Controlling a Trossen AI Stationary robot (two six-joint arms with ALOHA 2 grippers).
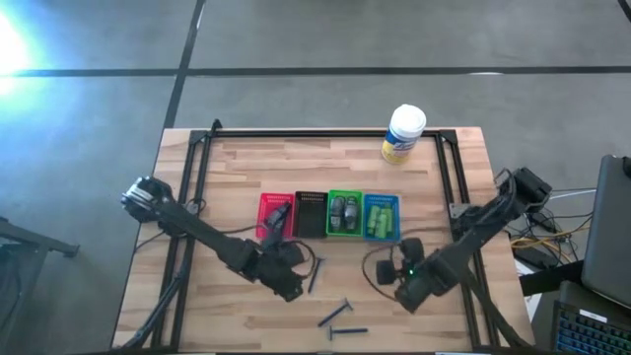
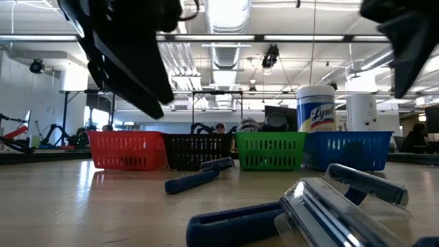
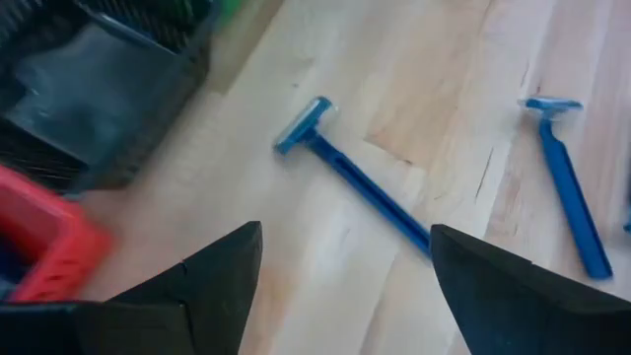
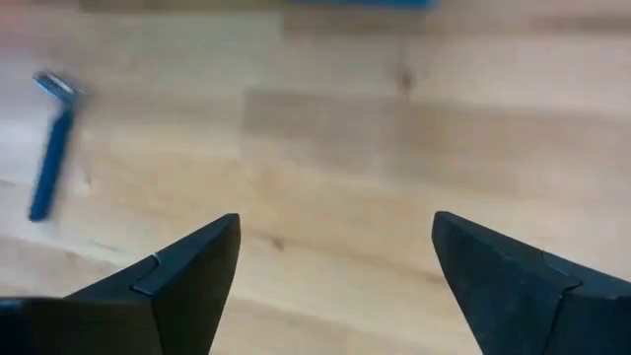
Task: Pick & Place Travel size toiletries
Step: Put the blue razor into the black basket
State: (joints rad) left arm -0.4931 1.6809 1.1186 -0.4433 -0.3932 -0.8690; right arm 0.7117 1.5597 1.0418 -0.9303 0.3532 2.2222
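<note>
Three blue-handled razors lie flat on the wooden table: one [image 1: 315, 274] [image 3: 360, 187] just right of my left gripper, two more [image 1: 335, 314] [image 1: 347, 332] near the front edge. Grey bottles [image 1: 344, 212] sit in the green bin and green tubes [image 1: 382, 219] in the blue bin. A dark item [image 1: 279, 215] lies in the red bin. My left gripper [image 1: 296, 264] [image 3: 345, 232] is open and hovers in front of the red and black bins, beside the nearest razor. My right gripper [image 1: 399, 281] [image 4: 335, 222] is open over bare wood in front of the blue bin.
Red [image 1: 264, 215], black [image 1: 311, 214], green [image 1: 331, 214] and blue [image 1: 396, 217] bins stand in a row mid-table. A white-and-yellow canister [image 1: 402, 133] stands at the far edge. A black frame [image 1: 197, 158] borders the table. Bare wood lies at the near left and near right.
</note>
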